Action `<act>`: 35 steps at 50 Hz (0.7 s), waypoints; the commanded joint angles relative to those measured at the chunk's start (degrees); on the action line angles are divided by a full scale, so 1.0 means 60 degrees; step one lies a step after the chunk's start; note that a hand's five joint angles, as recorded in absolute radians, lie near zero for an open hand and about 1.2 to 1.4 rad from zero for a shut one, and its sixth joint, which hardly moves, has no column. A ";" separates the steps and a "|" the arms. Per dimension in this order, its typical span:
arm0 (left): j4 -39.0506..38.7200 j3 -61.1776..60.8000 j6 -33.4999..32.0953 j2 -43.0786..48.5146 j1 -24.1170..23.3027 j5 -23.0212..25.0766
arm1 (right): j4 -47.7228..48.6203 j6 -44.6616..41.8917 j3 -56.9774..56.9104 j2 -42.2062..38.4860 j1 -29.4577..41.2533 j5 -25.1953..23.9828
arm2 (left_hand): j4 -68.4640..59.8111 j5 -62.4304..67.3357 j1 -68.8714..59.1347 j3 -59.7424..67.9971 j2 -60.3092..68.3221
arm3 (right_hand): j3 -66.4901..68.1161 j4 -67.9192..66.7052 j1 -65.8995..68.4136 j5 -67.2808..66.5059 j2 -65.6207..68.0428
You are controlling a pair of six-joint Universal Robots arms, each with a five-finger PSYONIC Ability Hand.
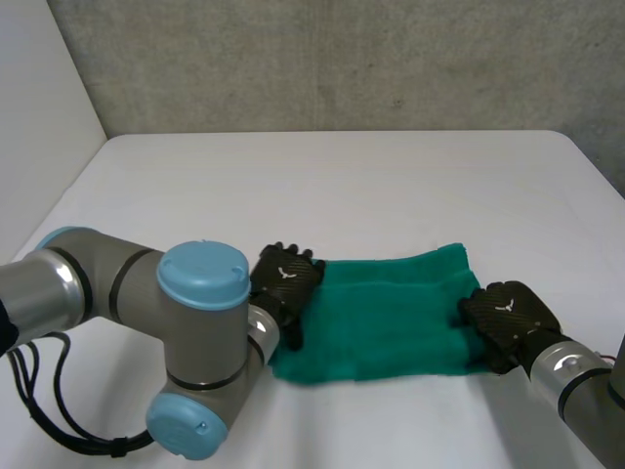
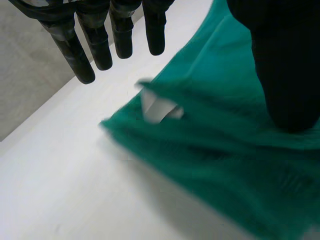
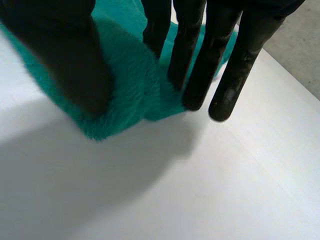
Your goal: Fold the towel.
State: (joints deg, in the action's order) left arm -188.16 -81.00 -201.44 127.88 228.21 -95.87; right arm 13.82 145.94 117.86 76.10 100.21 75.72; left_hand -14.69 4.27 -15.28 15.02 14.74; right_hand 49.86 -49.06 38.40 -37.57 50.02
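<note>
**Green towel on the surface, 1 hand at each short end**

The towel (image 1: 381, 313) lies flat on the white surface (image 1: 342, 186), near the robot's side and a little to its right. It lies as a wide band running left to right. A lengthwise ridge across it in the head view suggests 1 layer lying over another.

The left hand (image 1: 285, 278) sits at the towel's left end, back upward, with the bent left arm (image 1: 146, 303) in front of it in the head view. In the left wrist view its fingers (image 2: 80, 55) are straight, spread slightly apart and clear of the cloth. Their tips hang above bare surface just past the towel's corner. The thumb (image 2: 285, 75) lies over the green cloth, well apart from the fingers, so this hand is spread and grips nothing. A small white label (image 2: 160, 107) sticks out of the towel's rumpled edge, between the fingertips and the thumb.

The right hand (image 1: 510, 313) is at the towel's right end, over the corner nearer the robot. In the right wrist view its fingers (image 3: 227, 75) are straight and close side by side. The inner ones have their tips down on the cloth, and the outer ones reach just past the edge onto the surface. The thumb (image 3: 65, 60) lies over the towel apart from the fingers, with a hump of cloth between them. The hand is spread over the corner rather than clamped on it. Whether the thumb presses the cloth I cannot tell.
</note>
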 commanded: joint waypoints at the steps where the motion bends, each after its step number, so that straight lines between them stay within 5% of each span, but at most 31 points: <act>1: 0.0071 -0.0547 -0.0060 -0.0511 0.0301 -0.0135 | 0.0099 -0.0065 -0.0248 -0.0013 -0.0076 -0.0008 | 0.0100 -0.0031 0.0199 -0.0157 -0.0109 | 0.5023 -0.5156 0.6933 -0.5406 0.4997; 6: 0.0071 -0.0840 -0.0060 -0.1067 0.0330 -0.0135 | -0.0208 0.0008 -0.1433 0.0133 0.0391 0.0167 | 0.0128 -0.0059 0.0227 -0.0185 -0.0137 | 0.5023 -0.5156 0.6933 -0.5406 0.4997; 10: -0.0002 -0.1177 -0.0045 -0.1873 0.0593 -0.0252 | -0.0984 0.0022 -0.2911 0.0046 0.2102 0.0664 | 0.0128 -0.0059 0.0227 -0.0185 -0.0137 | 0.5023 -0.5156 0.6933 -0.5406 0.4997; 15: -0.0002 -0.1586 0.0057 -0.2838 0.1368 -0.0515 | -0.2111 -0.0225 -0.5091 -0.1414 0.4619 0.1498 | 0.0128 -0.0059 0.0227 -0.0185 -0.0137 | 0.5023 -0.5156 0.6933 -0.5406 0.4997; 22: -0.0002 -0.1895 0.0130 -0.3295 0.1926 -0.0604 | -0.2465 -0.0461 -0.6327 -0.3146 0.6675 0.1603 | 0.0241 -0.0171 0.0339 -0.0297 -0.0249 | 0.5023 -0.5156 0.6933 -0.5406 0.4997; 26: -0.0002 -0.1910 0.0248 -0.3354 0.1956 -0.0531 | -0.2202 -0.0461 -0.6415 -0.3617 0.6940 0.1749 | 0.0269 -0.0199 0.0367 -0.0325 -0.0277 | -0.0889 0.0756 0.1021 0.0507 -0.0915; 27: -0.0016 -0.1910 0.0306 -0.3354 0.1942 -0.0516 | -0.2013 -0.0345 -0.6357 -0.3515 0.6882 0.1851 | 0.0269 -0.0199 0.0367 -0.0325 -0.0277 | -0.5906 0.5773 -0.3996 0.5523 -0.5932; 35: -0.0017 -0.1413 0.0818 -0.3339 0.1182 -0.0137 | -0.0885 0.0182 -0.5158 -0.1468 0.5641 0.2379 | 0.0325 -0.0256 0.0423 -0.0381 -0.0333 | -0.6644 0.6511 -0.4734 0.6261 -0.6669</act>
State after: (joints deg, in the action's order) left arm -188.23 -92.19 -199.18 107.55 239.52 -98.89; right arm 2.71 144.13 80.35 56.59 141.57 87.90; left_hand -13.89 3.35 -15.26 15.02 13.95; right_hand 12.63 -13.43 11.58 -4.37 12.78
